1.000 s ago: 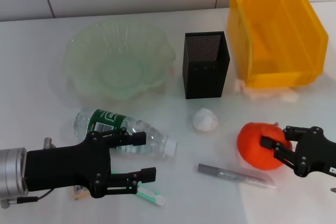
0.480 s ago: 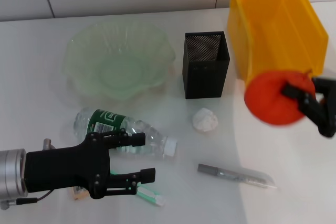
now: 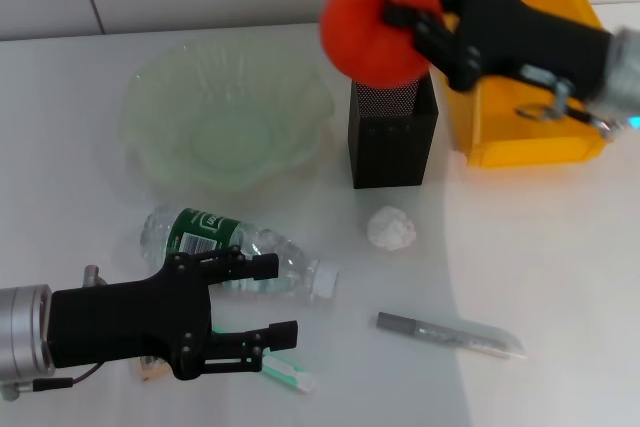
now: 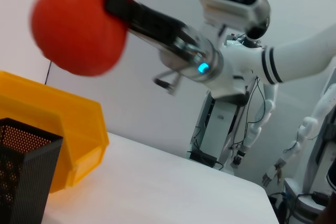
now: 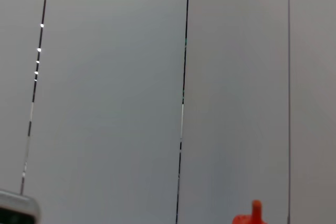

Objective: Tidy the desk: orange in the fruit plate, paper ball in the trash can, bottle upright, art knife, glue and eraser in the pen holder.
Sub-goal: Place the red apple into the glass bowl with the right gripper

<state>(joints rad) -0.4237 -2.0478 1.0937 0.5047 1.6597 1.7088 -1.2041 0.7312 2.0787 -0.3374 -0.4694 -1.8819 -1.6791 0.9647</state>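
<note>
Two grippers show over the white desk [image 3: 560, 277]. Raised in the air above the pen holder [image 3: 392, 125], the right gripper [image 3: 405, 27] is clamped on the orange [image 3: 372, 27], a round red-orange fruit. That black mesh box stands mid-desk, between the pale-green, ruffled fruit plate [image 3: 225, 112] toward the back left and the yellow trash can [image 3: 525, 57] at the back right. Just in front of the pen holder lies the white crumpled paper ball [image 3: 390, 229]. Nearer the front edge lies a grey art knife [image 3: 450, 335]. At the front left the left gripper [image 3: 262, 297] hovers with fingers spread wide, holding nothing, over the bottle [image 3: 235, 247], which lies on its side; the writing on its dark green label cannot be read. Under that gripper lie a white-and-green stick [image 3: 288, 375] and the tan eraser [image 3: 152, 371].
</note>
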